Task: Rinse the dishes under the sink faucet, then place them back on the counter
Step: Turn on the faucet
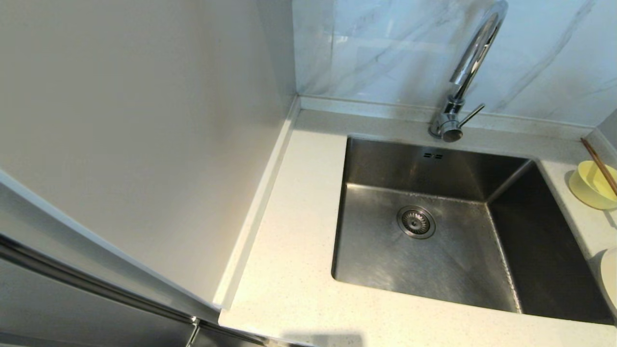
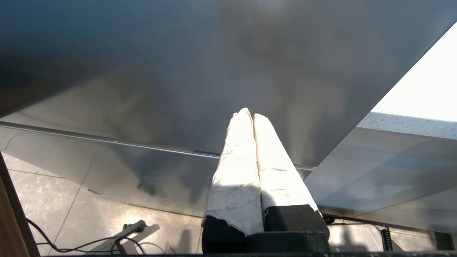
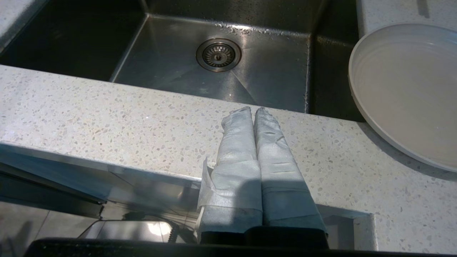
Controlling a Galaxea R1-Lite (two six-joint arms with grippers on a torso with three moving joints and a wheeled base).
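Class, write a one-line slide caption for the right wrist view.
Shut right gripper above the counter edge, facing the empty sink, white plate beside it.

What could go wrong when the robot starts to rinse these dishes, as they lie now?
1. The chopsticks rest loosely across the pale-yellow bowl; lifting the bowl may tip them off.
2. The white plate lies flat on the counter close to the sink edge, so a push could slide it in.
3. The faucet stands tall over the basin; a raised dish might strike it.
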